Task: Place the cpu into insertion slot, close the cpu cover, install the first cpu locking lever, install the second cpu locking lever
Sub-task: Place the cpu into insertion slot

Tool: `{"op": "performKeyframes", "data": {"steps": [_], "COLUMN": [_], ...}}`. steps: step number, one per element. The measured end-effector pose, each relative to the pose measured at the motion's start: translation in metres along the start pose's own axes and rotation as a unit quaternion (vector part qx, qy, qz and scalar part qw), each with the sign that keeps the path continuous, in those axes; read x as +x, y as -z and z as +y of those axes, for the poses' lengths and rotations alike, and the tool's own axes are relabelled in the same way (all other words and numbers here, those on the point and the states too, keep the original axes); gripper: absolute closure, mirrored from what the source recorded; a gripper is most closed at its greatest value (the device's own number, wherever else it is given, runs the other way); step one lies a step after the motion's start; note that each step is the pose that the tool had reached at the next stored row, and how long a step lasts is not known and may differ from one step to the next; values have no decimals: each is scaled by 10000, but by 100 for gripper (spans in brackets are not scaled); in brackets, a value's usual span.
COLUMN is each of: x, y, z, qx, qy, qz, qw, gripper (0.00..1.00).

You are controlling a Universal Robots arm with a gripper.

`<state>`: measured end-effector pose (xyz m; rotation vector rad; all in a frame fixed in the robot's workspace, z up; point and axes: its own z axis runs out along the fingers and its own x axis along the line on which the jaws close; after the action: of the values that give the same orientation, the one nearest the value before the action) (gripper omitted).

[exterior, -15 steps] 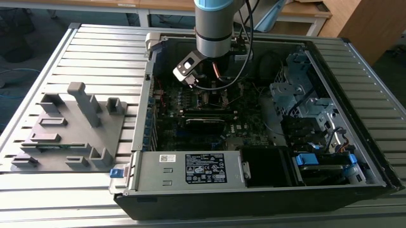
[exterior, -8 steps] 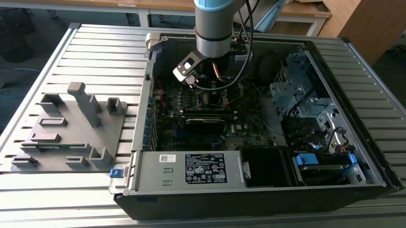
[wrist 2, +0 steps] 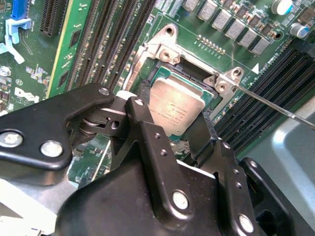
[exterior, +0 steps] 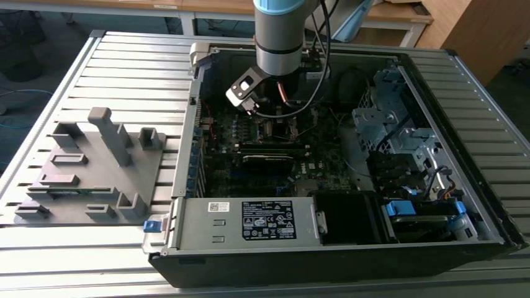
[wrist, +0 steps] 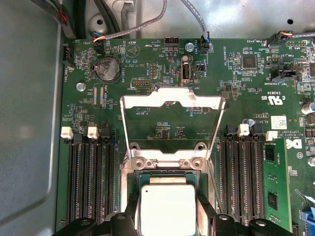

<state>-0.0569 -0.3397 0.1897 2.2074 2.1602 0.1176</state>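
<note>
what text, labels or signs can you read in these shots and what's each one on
Nothing reads reliably.
black label on the grey metal box: print too small to read.
white sticker beside it: too small to read.
cpu face: faint engraving, unreadable.
motherboard: tiny white lettering, unreadable.
white triangle mark on that board: a sign, no words.

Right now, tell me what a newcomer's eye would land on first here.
The silver cpu stands out, held in the gripper's jaws right over the insertion slot on the green motherboard. At the slot's edge the cpu cover stands flipped open. In the exterior view the arm reaches down into an open computer case.
</note>
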Motion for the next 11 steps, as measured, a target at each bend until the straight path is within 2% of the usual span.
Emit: {"op": "performKeyframes", "data": {"steps": [2, 3, 8, 11], "x": [2, 2, 0, 1], "y": [-4, -4, 2, 35], "z": [1, 1, 0, 3], "qx": [-4, -3, 1, 1], "qy": [0, 0, 0, 0], "qz": [6, 5, 0, 0], "qw": [10000, 10000, 10000, 10000], "gripper": [45, 39, 39, 39]}}
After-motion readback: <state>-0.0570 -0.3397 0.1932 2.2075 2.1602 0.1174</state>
